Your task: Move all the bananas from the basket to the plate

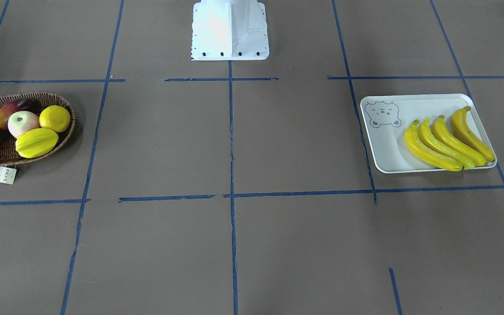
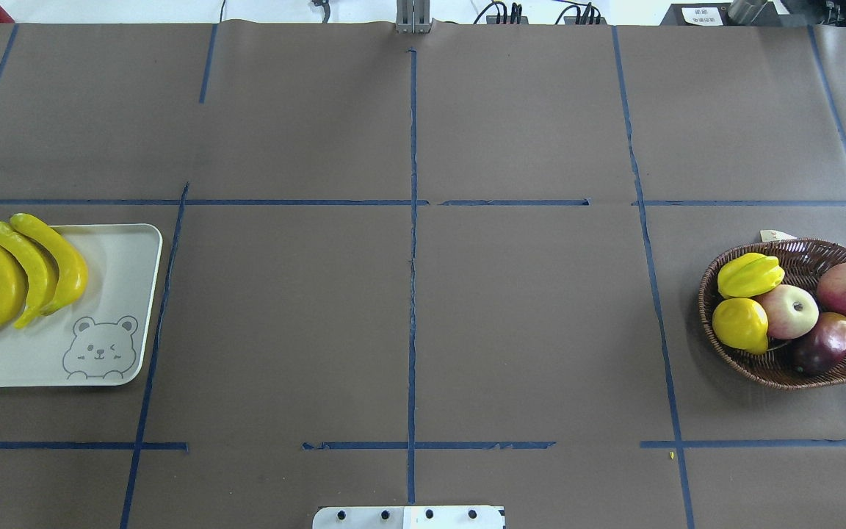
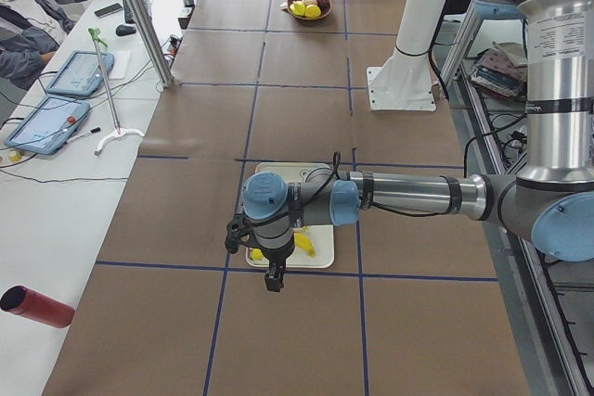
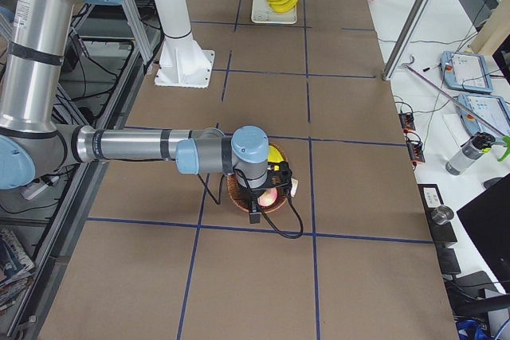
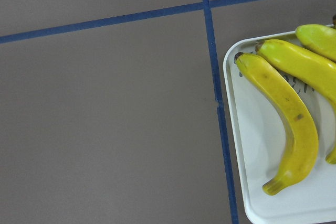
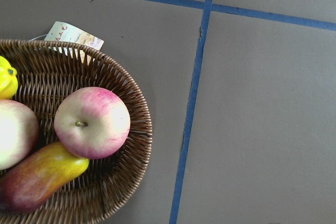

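Left gripper (image 3: 272, 283) points down beyond the plate (image 1: 383, 151), at the bench end on the robot's left. It shows only in the side view, so I cannot tell its jaw opening, but it holds nothing. Right gripper (image 4: 255, 214) hangs over the basket (image 1: 73, 119) at the opposite bench end, and its jaw state cannot be told either. All four bananas (image 1: 429, 154) lie side by side on the plate, filling the half away from the bear-face drawing, with neighbours touching. The basket holds a starfruit (image 1: 36, 142), a lemon (image 1: 55, 118), two apples (image 1: 23, 123) and a mango (image 1: 13, 109). A paper tag (image 1: 2, 175) hangs from the basket rim on the operators' side.
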You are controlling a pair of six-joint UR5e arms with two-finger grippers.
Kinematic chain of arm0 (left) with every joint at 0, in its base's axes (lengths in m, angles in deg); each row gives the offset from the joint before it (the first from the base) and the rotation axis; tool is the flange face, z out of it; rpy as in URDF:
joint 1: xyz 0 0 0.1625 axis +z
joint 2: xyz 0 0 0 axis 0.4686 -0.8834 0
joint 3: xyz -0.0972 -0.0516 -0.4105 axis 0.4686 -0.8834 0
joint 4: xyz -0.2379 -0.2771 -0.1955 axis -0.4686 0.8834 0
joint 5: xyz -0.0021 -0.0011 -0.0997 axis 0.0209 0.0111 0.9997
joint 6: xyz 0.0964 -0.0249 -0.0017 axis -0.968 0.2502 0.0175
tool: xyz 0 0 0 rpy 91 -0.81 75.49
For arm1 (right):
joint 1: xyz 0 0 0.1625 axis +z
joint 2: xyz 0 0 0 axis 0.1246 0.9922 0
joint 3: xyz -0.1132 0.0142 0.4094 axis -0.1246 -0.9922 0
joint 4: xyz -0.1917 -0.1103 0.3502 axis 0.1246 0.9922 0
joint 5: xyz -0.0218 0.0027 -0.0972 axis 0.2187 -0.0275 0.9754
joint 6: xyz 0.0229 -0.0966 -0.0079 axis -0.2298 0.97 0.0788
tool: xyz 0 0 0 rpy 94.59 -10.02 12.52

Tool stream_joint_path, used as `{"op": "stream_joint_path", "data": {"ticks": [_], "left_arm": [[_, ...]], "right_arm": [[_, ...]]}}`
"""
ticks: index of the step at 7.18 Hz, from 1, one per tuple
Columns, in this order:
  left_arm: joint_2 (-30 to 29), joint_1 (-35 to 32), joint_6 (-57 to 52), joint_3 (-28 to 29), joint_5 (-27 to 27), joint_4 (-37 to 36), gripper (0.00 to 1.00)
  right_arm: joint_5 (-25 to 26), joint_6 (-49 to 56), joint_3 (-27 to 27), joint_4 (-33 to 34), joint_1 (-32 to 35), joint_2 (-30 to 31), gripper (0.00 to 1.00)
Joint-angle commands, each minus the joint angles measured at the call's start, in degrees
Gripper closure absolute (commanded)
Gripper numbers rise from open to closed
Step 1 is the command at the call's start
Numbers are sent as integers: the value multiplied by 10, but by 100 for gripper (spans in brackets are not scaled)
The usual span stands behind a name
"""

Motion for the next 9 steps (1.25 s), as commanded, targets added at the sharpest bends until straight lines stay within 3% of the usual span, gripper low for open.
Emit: {"op": "stream_joint_path", "data": {"ticks": [1, 9], "left_arm": [[6, 0, 0, -1, 0, 0, 0], [9, 1, 1, 3, 1, 0, 0]], "right_arm": [[-1, -1, -3, -2, 0, 2, 0], [-4, -1, -24, -5, 0, 3, 0]]}}
